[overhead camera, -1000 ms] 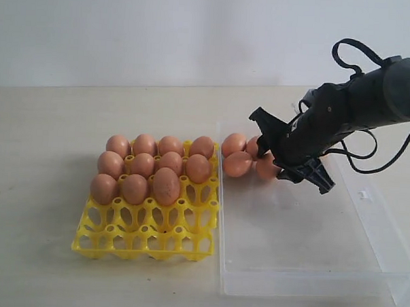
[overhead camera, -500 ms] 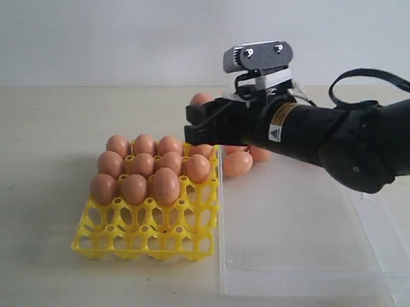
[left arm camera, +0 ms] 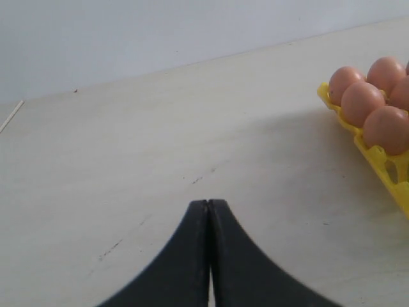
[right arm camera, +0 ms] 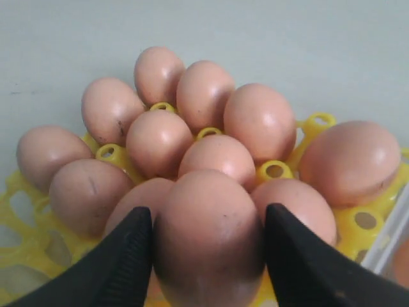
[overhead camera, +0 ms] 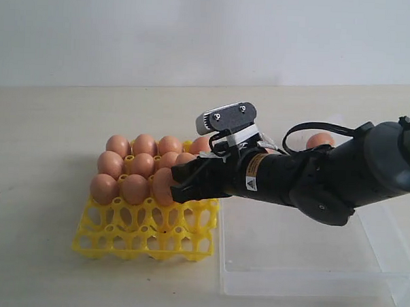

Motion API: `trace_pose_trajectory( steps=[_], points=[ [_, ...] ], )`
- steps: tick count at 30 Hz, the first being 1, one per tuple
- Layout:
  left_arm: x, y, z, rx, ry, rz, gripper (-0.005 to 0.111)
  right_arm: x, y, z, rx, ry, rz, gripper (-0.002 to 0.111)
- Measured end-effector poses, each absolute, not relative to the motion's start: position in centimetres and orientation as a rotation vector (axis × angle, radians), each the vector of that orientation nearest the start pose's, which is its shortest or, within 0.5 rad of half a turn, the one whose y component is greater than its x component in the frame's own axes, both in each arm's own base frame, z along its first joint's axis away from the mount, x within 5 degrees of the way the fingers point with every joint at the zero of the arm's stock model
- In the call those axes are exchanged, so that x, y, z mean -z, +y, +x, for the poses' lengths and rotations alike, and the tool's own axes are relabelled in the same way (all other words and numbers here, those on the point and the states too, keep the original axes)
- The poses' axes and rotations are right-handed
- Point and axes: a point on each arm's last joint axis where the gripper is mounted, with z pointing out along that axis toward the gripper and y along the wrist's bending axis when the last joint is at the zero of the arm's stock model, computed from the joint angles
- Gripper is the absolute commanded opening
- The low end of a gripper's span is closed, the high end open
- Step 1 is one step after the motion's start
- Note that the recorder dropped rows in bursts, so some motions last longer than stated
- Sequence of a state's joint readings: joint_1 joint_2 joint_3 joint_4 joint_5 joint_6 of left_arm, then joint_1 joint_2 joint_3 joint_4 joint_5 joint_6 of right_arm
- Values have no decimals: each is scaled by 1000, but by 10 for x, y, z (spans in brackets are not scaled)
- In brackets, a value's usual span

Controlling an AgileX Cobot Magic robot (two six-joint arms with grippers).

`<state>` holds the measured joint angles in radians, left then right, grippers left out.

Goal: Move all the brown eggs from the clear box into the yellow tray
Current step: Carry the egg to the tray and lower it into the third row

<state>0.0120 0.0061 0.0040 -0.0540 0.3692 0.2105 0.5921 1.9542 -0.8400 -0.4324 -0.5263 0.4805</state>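
Observation:
My right gripper (overhead camera: 181, 183) reaches across from the right and hovers over the right side of the yellow tray (overhead camera: 119, 241). In the right wrist view this gripper (right arm camera: 208, 220) is shut on a brown egg (right arm camera: 208, 243) held just above the tray's filled cups. Several brown eggs (overhead camera: 133, 165) fill the tray's far rows. The clear box (overhead camera: 308, 284) lies right of the tray, with one egg (overhead camera: 320, 139) showing at its far end behind the arm. My left gripper (left arm camera: 209, 204) is shut and empty over bare table, left of the tray (left arm camera: 383, 160).
The tray's front rows of cups (overhead camera: 143, 240) hold nothing. The right arm's thick black body (overhead camera: 326, 179) spans the far half of the box and hides what lies there. A white wall stands behind the table.
The right gripper took an egg from the box's far end, swung left over the tray and has now come down lower over the tray's right side.

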Motion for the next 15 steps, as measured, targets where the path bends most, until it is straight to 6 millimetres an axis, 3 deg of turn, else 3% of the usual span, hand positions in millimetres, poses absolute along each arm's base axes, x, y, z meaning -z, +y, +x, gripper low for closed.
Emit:
trace_pose_trajectory(
  steps=[6,13,15],
  points=[
    [-178,-1,53,-101,1857,151,0,-118,217,294,-592,2106,-628,8],
    [-178,-1,53,-101,1857,151,0,-116,216,294,-577,2129,-626,53],
    [-178,-1,53,-101,1857,151,0,-117,215,294,-578,2134,-619,60]
  ],
)
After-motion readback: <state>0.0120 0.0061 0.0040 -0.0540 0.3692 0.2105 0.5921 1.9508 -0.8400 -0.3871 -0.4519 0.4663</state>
